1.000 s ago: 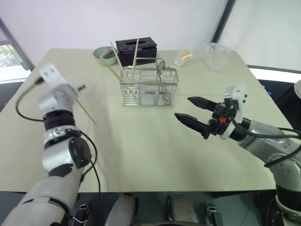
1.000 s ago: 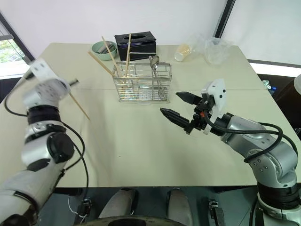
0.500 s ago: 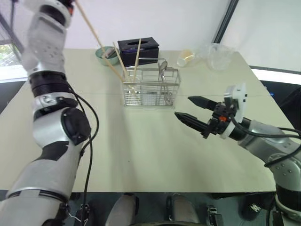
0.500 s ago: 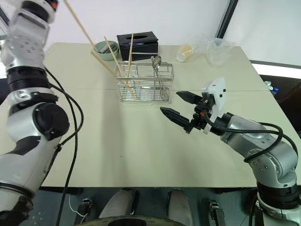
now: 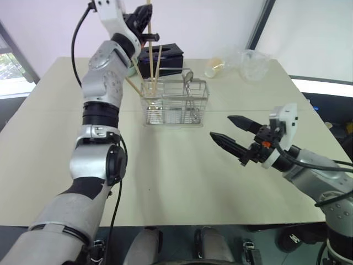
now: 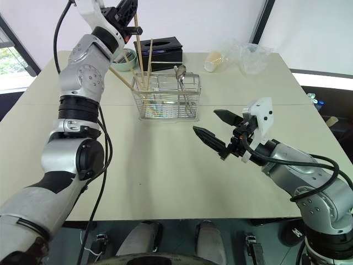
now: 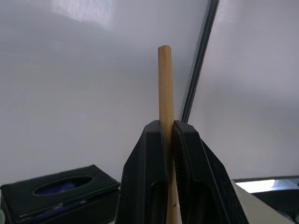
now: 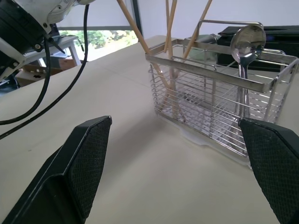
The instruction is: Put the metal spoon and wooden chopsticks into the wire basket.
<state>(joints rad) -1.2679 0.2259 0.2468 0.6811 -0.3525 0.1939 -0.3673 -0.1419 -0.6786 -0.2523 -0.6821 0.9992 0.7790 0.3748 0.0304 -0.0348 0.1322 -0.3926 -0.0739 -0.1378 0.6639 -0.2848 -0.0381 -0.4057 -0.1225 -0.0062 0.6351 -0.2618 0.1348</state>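
The wire basket (image 5: 175,103) stands at the middle back of the table. A metal spoon (image 6: 180,72) stands bowl up in its right part, also seen in the right wrist view (image 8: 248,41). My left gripper (image 6: 129,12) is raised above the basket's left end, shut on a wooden chopstick (image 7: 165,79) held nearly upright. The stick's lower end reaches down into the left compartment (image 5: 150,83). Three other chopsticks (image 5: 159,62) lean in that same end. My right gripper (image 5: 220,126) hovers open over the table to the right of the basket, in front of it, holding nothing.
A black tissue box (image 6: 160,47) and a green bowl (image 6: 129,56) sit just behind the basket. A paper cup (image 5: 214,67) and a clear plastic bag (image 5: 251,59) lie at the back right. The beige table (image 5: 165,176) stretches in front.
My left arm swung up and to the right from the table's left side to above the basket, turning the chopstick from slanted to nearly upright. The right gripper stayed in place, open.
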